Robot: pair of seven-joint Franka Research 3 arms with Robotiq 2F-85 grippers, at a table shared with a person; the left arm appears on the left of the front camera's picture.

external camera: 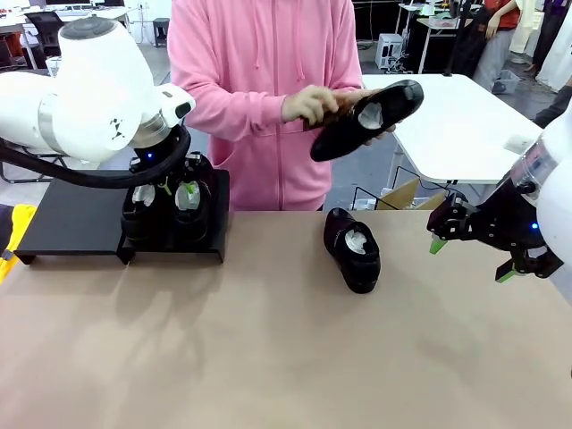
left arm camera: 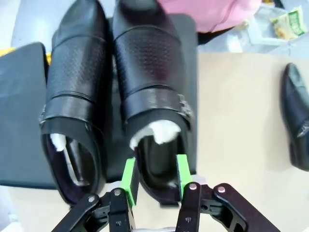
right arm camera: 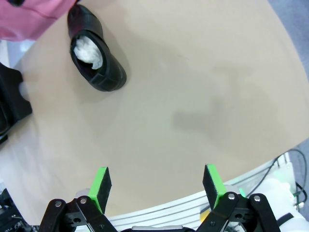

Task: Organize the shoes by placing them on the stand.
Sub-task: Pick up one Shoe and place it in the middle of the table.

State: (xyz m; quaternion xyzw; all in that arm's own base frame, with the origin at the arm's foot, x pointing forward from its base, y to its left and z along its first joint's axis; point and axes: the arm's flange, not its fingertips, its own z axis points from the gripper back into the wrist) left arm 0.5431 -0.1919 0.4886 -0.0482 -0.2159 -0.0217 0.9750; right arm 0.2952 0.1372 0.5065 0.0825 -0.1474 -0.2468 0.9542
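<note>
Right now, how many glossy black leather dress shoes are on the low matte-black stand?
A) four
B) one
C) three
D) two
D: two glossy black leather dress shoes sit side by side on the low matte-black stand, a third shoe lies on the tan table, and the person's hands hold a fourth shoe.

Stand (external camera: 71, 219) at tabletop's (external camera: 268, 357) far-left corner, two shoes (external camera: 165, 210) abreast on its right platform; third shoe (external camera: 353, 250) mid-tabletop toward far edge; fourth shoe (external camera: 366, 119) aloft above that edge.
</note>
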